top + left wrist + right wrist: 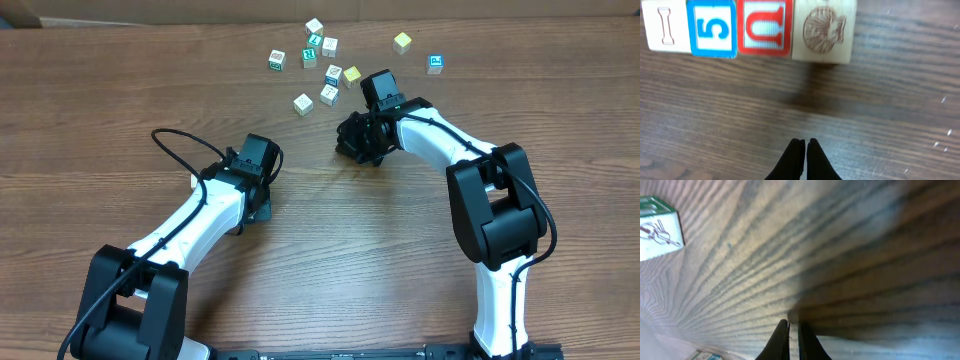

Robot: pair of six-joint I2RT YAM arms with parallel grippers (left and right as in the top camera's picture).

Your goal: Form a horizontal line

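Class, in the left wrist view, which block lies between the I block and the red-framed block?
The blue-framed 5 block, shown in the left wrist view.

Overhead: straight down, whole table [320,250]. Wrists: close above same table, behind left claw [805,143], right claw [794,326].

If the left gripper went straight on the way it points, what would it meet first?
The left gripper, fingers shut, points down at bare table. It would likely meet the table first; its height is unclear.
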